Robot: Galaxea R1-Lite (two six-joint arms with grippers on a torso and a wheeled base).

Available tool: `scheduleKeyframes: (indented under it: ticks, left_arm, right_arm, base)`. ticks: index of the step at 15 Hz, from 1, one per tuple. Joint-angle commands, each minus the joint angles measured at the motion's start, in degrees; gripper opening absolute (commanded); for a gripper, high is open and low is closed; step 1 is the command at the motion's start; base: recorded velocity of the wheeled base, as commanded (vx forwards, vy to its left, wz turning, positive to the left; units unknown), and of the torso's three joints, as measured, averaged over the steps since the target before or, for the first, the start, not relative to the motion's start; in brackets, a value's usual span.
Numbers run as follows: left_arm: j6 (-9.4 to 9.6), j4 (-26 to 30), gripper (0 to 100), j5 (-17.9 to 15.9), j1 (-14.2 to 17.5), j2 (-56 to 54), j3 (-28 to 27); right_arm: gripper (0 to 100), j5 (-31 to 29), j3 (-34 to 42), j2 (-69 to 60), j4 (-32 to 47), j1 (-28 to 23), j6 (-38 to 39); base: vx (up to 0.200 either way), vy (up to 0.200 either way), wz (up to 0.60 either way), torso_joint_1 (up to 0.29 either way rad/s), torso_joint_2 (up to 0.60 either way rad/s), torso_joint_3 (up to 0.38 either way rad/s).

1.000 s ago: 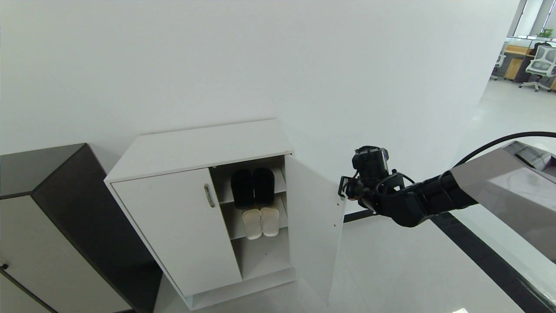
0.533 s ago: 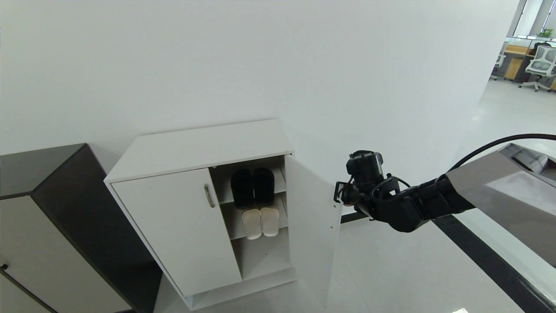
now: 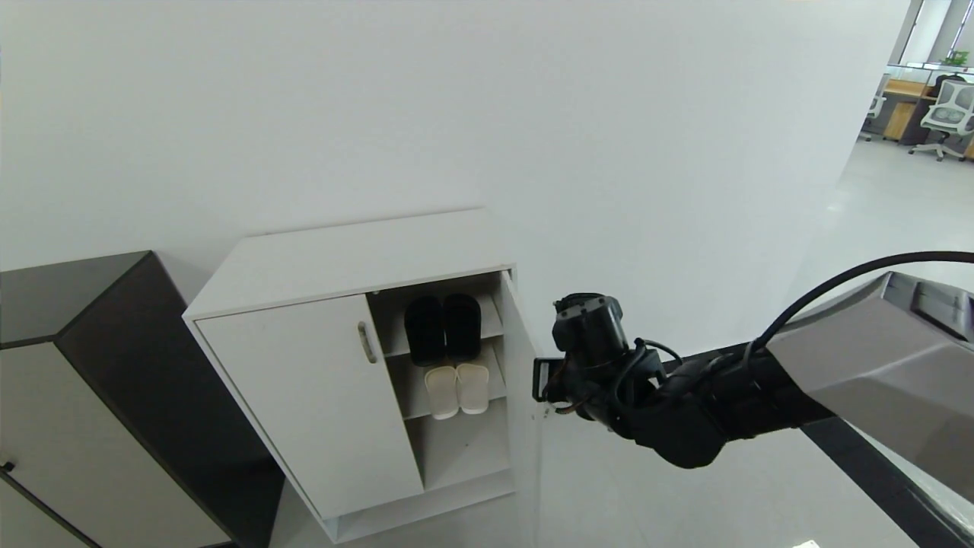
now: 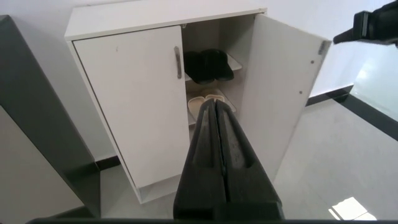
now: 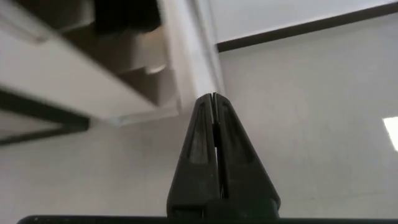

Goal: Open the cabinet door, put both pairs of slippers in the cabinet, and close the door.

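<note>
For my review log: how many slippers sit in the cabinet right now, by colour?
Black slippers: 2
White slippers: 2
Total: 4

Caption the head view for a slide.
Right gripper at the edge of the open cabinet door; black slippers and white slippers shelved inside.

Left and right jaws both closed
</note>
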Motion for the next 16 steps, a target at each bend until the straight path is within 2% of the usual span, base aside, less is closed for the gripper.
scheduleKeyframes:
  ticks: [1, 3, 5, 9, 16]
  left_arm:
    - [-0.01, -0.01, 0, 0.05, 0.01, 0.05, 0.0]
    - [-0.01, -0.01, 0, 0.05, 0.01, 0.05, 0.0]
    - [-0.01, -0.01, 0, 0.05, 0.01, 0.05, 0.0]
    - [-0.01, -0.01, 0, 0.05, 0.01, 0.05, 0.0]
    - [-0.01, -0.01, 0, -0.04, 0.01, 0.05, 0.0]
  right_arm:
    - [0, 1.9, 2.99, -3.36, -0.71, 3.63, 0.3]
    - [0, 2.08, 5.89, -4.51, -3.35, 3.98, -0.67]
    - [0, 2.17, 8.88, -4.86, -5.45, 3.28, -6.03]
    - [0, 2.08, 10.46, -4.24, -8.88, 3.02, -8.23]
    - [0, 1.9, 10.9, -3.1, -9.06, 3.02, -9.11]
  base:
    - [0.0, 0.0, 0.0, 0.0, 0.0, 0.0]
    - [0.0, 0.0, 0.0, 0.0, 0.0, 0.0]
    - [0.0, 0.0, 0.0, 0.0, 0.0, 0.0]
    - [0.0, 0.0, 0.0, 0.0, 0.0, 0.0]
    - [0.0, 0.0, 0.6, 0.006, 0.0, 0.001]
